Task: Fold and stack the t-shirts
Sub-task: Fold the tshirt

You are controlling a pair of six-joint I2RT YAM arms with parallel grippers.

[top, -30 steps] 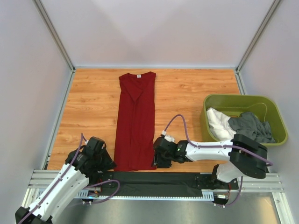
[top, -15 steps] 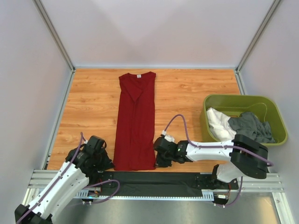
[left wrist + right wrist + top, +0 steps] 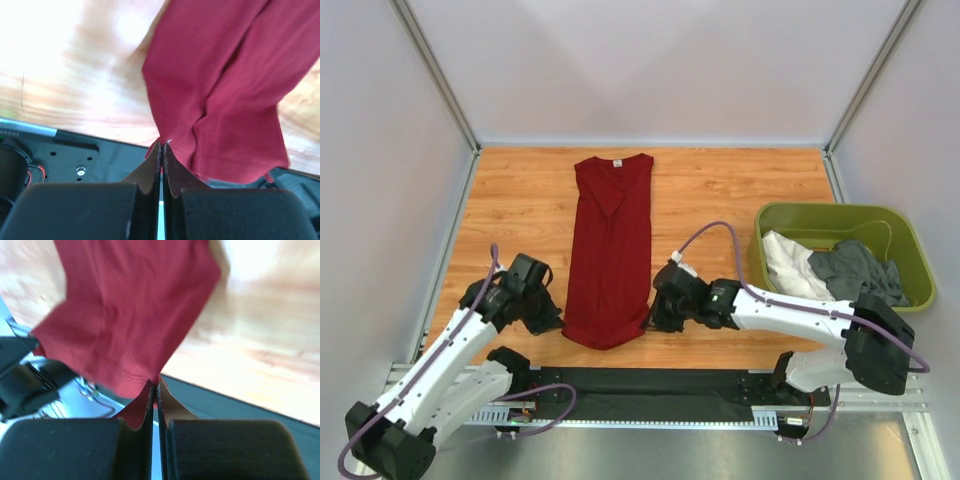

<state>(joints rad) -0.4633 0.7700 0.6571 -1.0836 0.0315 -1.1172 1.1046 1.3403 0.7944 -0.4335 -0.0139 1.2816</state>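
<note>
A dark red t-shirt (image 3: 610, 250), folded into a long narrow strip, lies on the wooden table with its white neck label at the far end. My left gripper (image 3: 556, 326) is shut on its near left hem corner (image 3: 162, 145). My right gripper (image 3: 652, 322) is shut on its near right hem corner (image 3: 150, 380). Both corners are lifted off the table, and the hem sags between them. A white t-shirt (image 3: 782, 262) and a dark grey t-shirt (image 3: 855, 268) lie crumpled in the tub.
An olive-green plastic tub (image 3: 910, 262) stands at the right edge of the table. A black mounting plate (image 3: 650, 392) runs along the near edge between the arm bases. White walls and metal posts enclose the table.
Both grippers have risen and moved away from the near edge, carrying the red shirt's hem corners up and toward the far side. The hem now hangs curved between them.
</note>
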